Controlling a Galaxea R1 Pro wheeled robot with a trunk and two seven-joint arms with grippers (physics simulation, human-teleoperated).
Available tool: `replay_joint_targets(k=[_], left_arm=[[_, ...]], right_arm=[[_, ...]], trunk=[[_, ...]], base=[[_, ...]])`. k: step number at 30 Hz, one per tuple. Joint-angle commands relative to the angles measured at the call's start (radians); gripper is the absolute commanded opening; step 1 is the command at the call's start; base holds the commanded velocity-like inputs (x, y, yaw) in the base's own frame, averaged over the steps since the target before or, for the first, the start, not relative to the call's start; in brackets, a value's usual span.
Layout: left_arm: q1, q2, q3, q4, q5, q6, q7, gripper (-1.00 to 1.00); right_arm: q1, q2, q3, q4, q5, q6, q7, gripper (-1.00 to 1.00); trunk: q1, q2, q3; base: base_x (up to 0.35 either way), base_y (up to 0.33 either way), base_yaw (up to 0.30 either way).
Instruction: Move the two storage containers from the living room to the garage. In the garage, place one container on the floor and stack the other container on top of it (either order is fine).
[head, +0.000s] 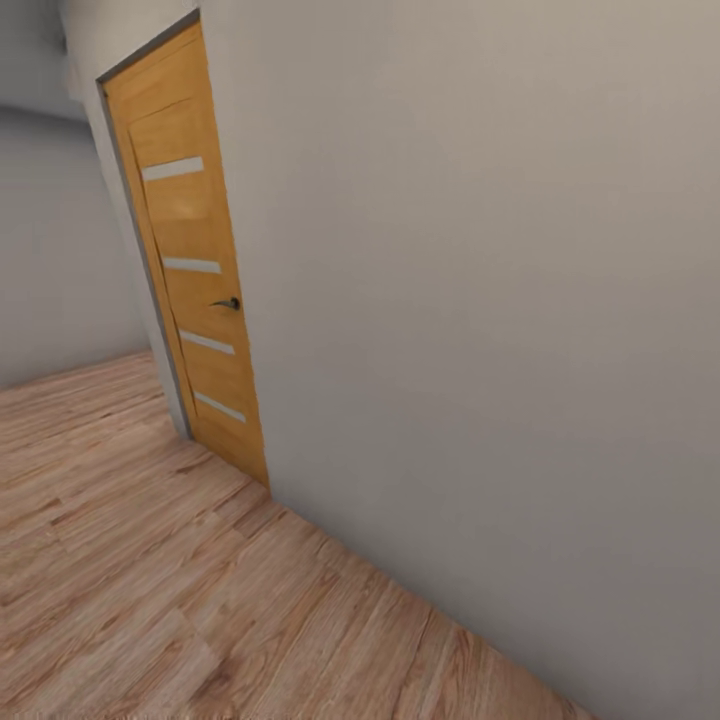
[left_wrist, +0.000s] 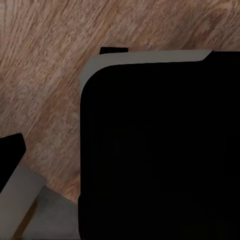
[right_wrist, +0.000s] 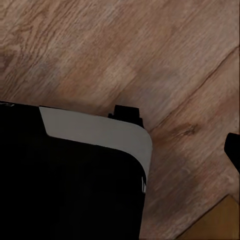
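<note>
The storage containers are out of view. I face a plain pale wall (head: 480, 300) over light wood-plank flooring (head: 130, 580). In the left wrist view a dark fingertip (left_wrist: 11, 152) shows at the frame's edge, beside my black, grey-rimmed base (left_wrist: 160, 150). In the right wrist view another dark fingertip (right_wrist: 234, 150) pokes in at the edge, near the same base (right_wrist: 65, 185). Nothing is seen between the fingers; whether either gripper is open or shut does not show.
An orange wooden door (head: 195, 270) with pale glass slots and a dark lever handle (head: 228, 303) stands closed in the wall at the left. Beyond it the plank floor runs on towards a grey far wall (head: 50, 250).
</note>
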Motion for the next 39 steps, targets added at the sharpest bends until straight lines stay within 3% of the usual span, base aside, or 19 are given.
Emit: replay_joint_targets(k=[1, 4, 8, 18, 39], left_arm=[[0.0, 0.0, 0.001, 0.0, 0.002, -0.002, 0.0, 1.0], [0.0, 0.0, 0.001, 0.0, 0.002, -0.002, 0.0, 1.0], [0.0, 0.0, 0.001, 0.0, 0.002, -0.002, 0.0, 1.0], [0.0, 0.0, 0.001, 0.0, 0.002, -0.002, 0.0, 1.0], [0.0, 0.001, 0.001, 0.001, 0.002, -0.002, 0.0, 1.0]], right_arm=[[-0.001, 0.001, 0.007, 0.003, -0.011, -0.008, -0.006, 1.0], [-0.001, 0.008, 0.005, 0.003, -0.014, -0.037, -0.111, 1.0], [-0.001, 0.016, 0.005, 0.003, -0.014, -0.045, -0.148, 1.0], [0.006, 0.023, 0.005, 0.003, -0.01, -0.039, -0.157, 1.0], [0.033, 0.01, 0.004, 0.003, -0.011, -0.054, -0.157, 1.0]], trunk=[[0.0, 0.0, -0.001], [0.0, 0.0, -0.001], [0.0, 0.0, -0.001], [0.0, 0.0, -0.001], [0.0, 0.0, -0.001]], base=[[0.0, 0.0, 0.271], [0.0, 0.0, 0.272], [0.0, 0.0, 0.279], [0.0, 0.0, 0.295], [0.053, 0.0, 0.3]])
